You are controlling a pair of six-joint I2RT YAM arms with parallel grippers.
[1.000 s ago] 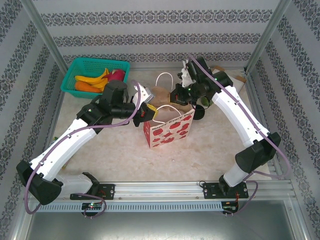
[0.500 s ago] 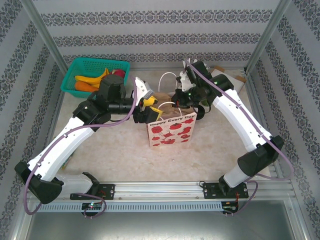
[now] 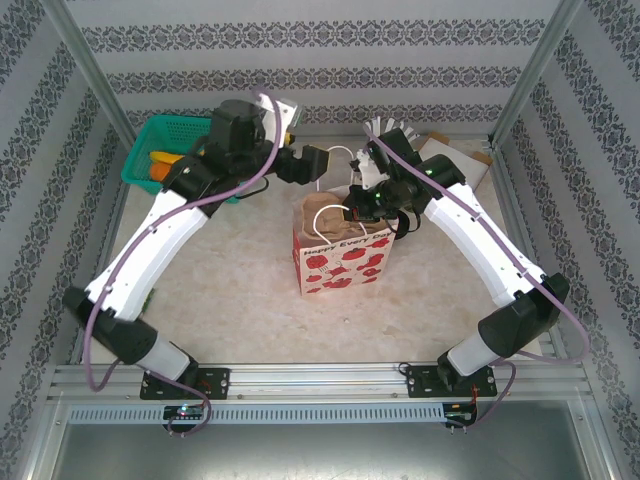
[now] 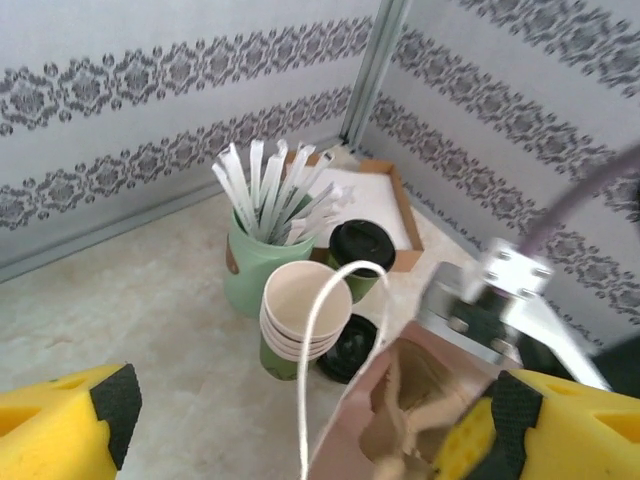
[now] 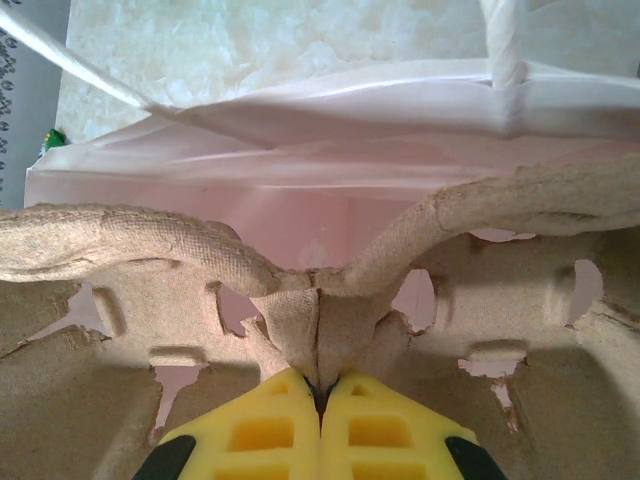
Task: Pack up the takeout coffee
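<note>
Honestly, the right hand (image 5: 318, 395) is clamped on the brown moulded-pulp cup tray (image 5: 120, 250) in the mouth of the strawberry-print paper bag (image 3: 340, 265). The left hand (image 4: 305, 425) is wide open, so the unsteadied bag might tip.

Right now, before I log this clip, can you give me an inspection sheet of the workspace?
surface: pale marbled tabletop, nothing spilled.
job's things: takeout coffee lidded, upright, outside the paper bag; pulp cup carrier at the bag's mouth.
clutter: stick holder, cream cup stack, loose black lid, napkin tray, green basket.
grippers: left jaws wide open by the bag handle; right jaws shut on the carrier.
cables: purple cables along both arms.
surroundings: patterned walls, aluminium frame.
</note>
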